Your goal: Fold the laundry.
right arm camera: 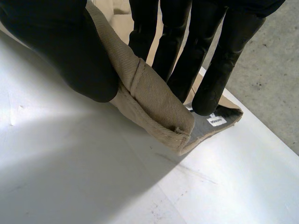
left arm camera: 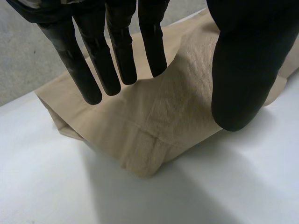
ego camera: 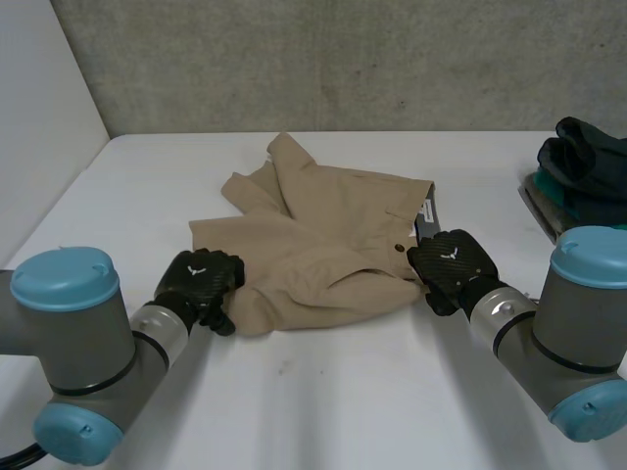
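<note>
Right hand [right arm camera: 70,51] around waistband [right arm camera: 159,100] of tan shorts [ego camera: 323,230], white label [right arm camera: 216,121] illegible

Head view high at the near side, facing the far wall [ego camera: 343,59], wrist views close along the left hand [left arm camera: 243,70] and right hand [right arm camera: 60,46], looking far, all three sharing the tan garment [ego camera: 323,245].
</note>
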{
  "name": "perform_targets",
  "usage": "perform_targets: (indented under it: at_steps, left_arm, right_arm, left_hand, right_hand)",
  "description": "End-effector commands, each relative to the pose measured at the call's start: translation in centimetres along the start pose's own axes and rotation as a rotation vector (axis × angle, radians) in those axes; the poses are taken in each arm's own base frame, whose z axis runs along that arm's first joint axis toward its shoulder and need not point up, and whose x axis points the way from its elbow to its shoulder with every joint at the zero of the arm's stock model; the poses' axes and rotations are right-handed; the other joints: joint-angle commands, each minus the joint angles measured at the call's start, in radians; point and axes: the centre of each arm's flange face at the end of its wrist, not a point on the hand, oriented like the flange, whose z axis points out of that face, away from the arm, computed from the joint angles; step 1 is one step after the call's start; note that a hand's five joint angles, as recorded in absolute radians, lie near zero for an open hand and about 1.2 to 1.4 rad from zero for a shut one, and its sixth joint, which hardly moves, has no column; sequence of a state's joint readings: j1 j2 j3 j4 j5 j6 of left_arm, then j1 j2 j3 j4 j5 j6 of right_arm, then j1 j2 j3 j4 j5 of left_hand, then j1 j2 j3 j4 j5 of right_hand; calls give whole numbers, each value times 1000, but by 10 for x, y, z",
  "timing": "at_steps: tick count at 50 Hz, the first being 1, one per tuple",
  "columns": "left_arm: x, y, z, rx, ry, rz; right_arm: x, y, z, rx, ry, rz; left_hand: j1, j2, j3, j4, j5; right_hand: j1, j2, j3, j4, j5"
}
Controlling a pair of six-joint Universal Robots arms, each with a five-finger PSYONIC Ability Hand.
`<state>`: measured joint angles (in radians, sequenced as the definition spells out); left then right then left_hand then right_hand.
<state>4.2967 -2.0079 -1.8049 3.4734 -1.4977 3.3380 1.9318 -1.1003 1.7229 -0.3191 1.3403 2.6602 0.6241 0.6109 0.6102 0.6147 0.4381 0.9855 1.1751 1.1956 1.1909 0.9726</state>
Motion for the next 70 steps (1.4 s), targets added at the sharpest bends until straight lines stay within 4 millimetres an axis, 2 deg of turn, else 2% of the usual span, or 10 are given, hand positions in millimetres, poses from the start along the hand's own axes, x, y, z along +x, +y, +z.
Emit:
perform_targets:
  at_steps: [1,9,22,32,36,37,44,52,59,70]
  left_arm:
    - [-2,6,13,2,-14,4]
    - [-4,-4,1,8,-38,127]
    - [19,1,-112,-273,127,380]
    - [32,7,-116,-304,179,405]
    - [32,-5,-110,-262,164,412]
    - [31,-13,-107,-226,150,416]
    - [22,-54,-77,-29,66,414]
    - [0,-72,12,187,-46,406]
    - [-11,-49,102,228,32,426]
    - [-20,-20,149,228,26,486]
  right_arm:
    - [3,0,0,-5,10,1]
    - [6,-9,-9,-32,-6,-35]
    - [-7,-26,-88,-399,-312,-276]
    - [-13,-17,-93,-429,-353,-328]
    - [-16,-13,-95,-436,-360,-323]
    - [-16,-13,-94,-434,-360,-324]
    - [-15,-11,-89,-403,-333,-331]
    - [-16,-10,-85,-374,-305,-321]
    - [-16,-10,-82,-353,-281,-280]
    - [-14,-4,-75,-340,-257,-280]
  left_hand:
    - [637,650,650,646,648]
    - [772,785,786,782,784]
    - [772,785,786,782,784]
    - [772,785,786,782,784]
    - [-56,-42,-42,-46,-44]
    - [-297,-283,-283,-287,-285]
    - [-302,-289,-288,-293,-291]
    - [-261,-248,-247,-252,-249]
    - [-149,-136,-136,-140,-138]
    - [161,174,175,171,173]
  right_hand:
    - [411,221,201,205,249]
    - [411,221,201,205,249]
    - [411,221,201,205,249]
    - [411,221,201,205,249]
    - [411,221,201,205,249]
    - [411,221,201,205,249]
    - [411,221,201,205,249]
    - [411,221,201,205,249]
    - [411,221,201,205,249]
    - [411,221,201,205,249]
